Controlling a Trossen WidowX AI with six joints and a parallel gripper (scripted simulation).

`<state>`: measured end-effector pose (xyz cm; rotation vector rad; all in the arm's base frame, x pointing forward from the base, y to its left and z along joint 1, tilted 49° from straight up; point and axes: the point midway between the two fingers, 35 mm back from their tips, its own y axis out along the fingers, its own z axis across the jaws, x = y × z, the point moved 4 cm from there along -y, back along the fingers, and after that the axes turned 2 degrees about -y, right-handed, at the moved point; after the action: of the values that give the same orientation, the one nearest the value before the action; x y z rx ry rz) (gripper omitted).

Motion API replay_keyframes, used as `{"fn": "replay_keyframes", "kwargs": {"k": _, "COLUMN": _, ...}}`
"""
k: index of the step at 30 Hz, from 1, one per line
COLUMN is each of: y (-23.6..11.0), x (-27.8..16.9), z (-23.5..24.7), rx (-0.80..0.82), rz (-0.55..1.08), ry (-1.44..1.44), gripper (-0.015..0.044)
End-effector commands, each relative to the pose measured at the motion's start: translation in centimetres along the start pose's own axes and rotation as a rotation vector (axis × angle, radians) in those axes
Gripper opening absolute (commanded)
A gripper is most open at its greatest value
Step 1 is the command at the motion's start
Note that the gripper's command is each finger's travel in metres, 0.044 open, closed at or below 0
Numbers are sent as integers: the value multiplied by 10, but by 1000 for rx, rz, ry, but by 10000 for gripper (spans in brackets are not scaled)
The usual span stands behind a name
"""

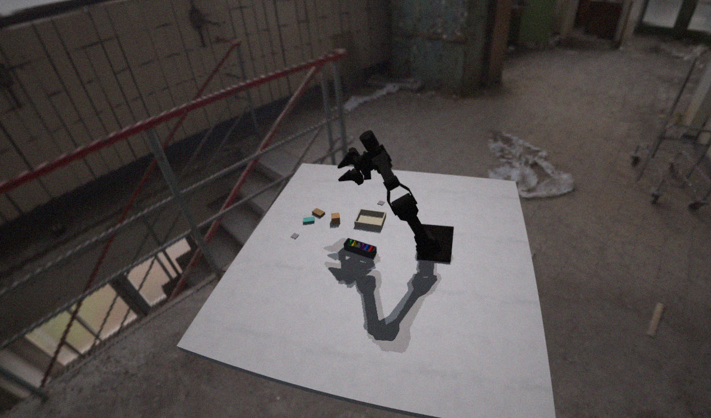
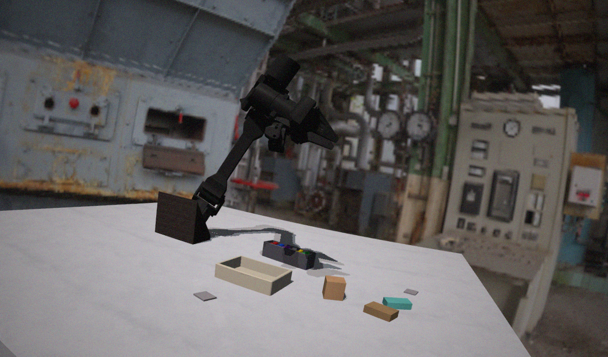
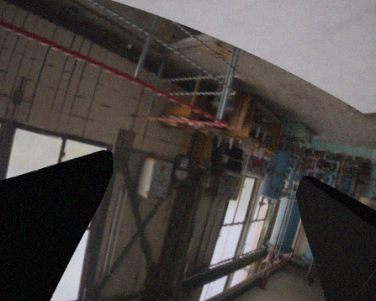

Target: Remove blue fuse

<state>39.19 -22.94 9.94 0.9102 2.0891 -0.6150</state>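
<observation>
Robot hand [image 2: 326,135] hangs wide open and empty, high above the fuse block [image 2: 288,253]; approach not begun; next, descend over the blue fuse [image 2: 281,244].

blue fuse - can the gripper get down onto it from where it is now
Probably yes: the gripper is open, empty and high above the fuse block, nothing between. The blue fuse has close neighbours, so clearance is tight.

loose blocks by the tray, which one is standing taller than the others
The orange-brown cube nearest the fuse block. It stands tall, while the teal block and the tan block lie low and flat.
</observation>
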Motion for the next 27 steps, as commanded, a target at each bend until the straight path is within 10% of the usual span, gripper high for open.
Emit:
{"fn": "replay_keyframes", "kwargs": {"k": 1, "y": 1, "x": 0, "z": 0, "rx": 1, "rz": -2, "ry": -12, "gripper": 374}}
{"fn": "replay_keyframes", "kwargs": {"k": 12, "y": 35, "x": 29, "z": -25, "rx": -27, "rz": -164, "ry": -805, "gripper": 85}}
{"fn": "replay_keyframes", "kwargs": {"k": 27, "y": 65, "x": 78, "z": -80, "rx": -421, "rz": -329, "ry": -1884, "gripper": 74}}
